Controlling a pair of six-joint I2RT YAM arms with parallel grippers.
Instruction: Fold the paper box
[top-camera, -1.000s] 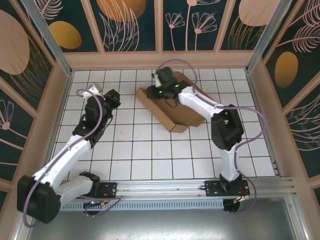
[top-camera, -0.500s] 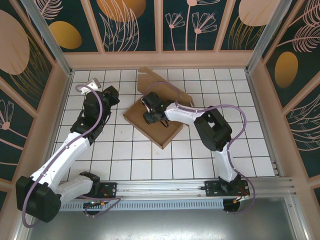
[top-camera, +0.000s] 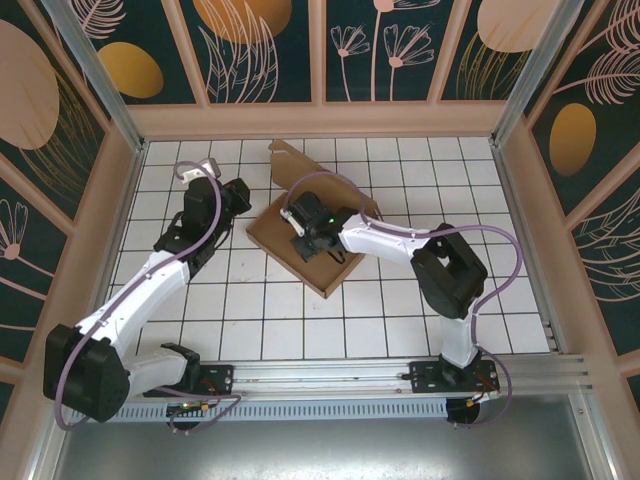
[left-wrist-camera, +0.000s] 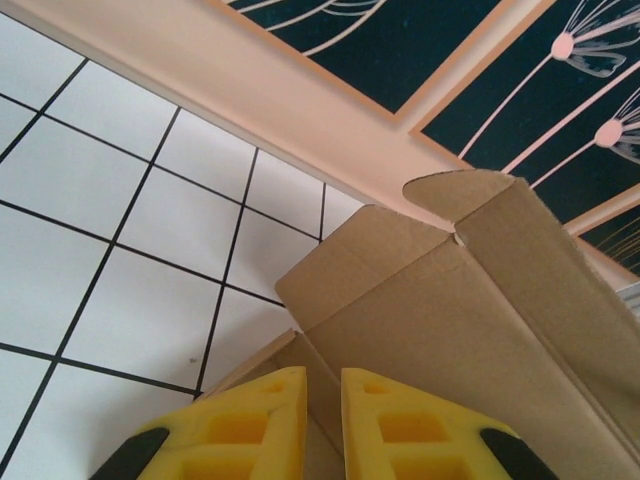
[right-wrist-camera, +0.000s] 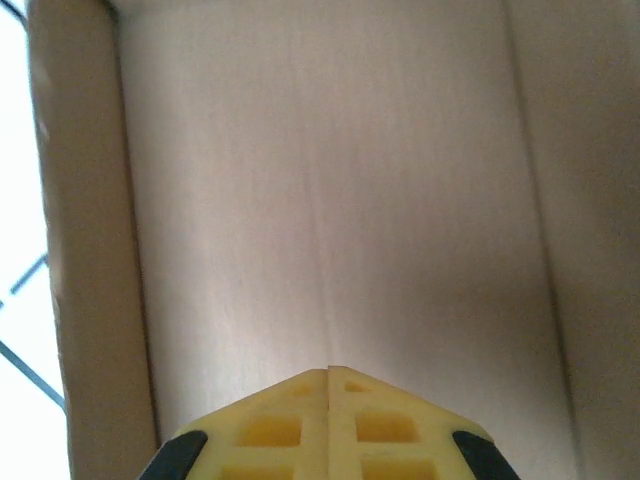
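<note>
The paper box (top-camera: 322, 268) is a brown cardboard tray lying on the white tiles at mid-back, with its lid (top-camera: 285, 160) standing up toward the back wall. My right gripper (top-camera: 306, 240) is down inside the tray. In the right wrist view that gripper (right-wrist-camera: 329, 372) is shut, its tips above the box's inner floor (right-wrist-camera: 330, 200). My left gripper (top-camera: 240, 196) hovers just left of the box. Its yellow fingers (left-wrist-camera: 265, 420) are almost together, with only a narrow slit and nothing gripped. The box's raised corner and flap (left-wrist-camera: 450, 300) rise right in front of them.
The tiled table (top-camera: 300, 320) lies open in front of the box and to its right. Wooden walls (top-camera: 320, 120) close the back and both sides. A metal rail (top-camera: 330, 375) carrying the arm bases runs along the near edge.
The box has slid left and nearer, and its lid has swung open. My right gripper went from the box's top down inside and shut. The left gripper edged right toward the box.
</note>
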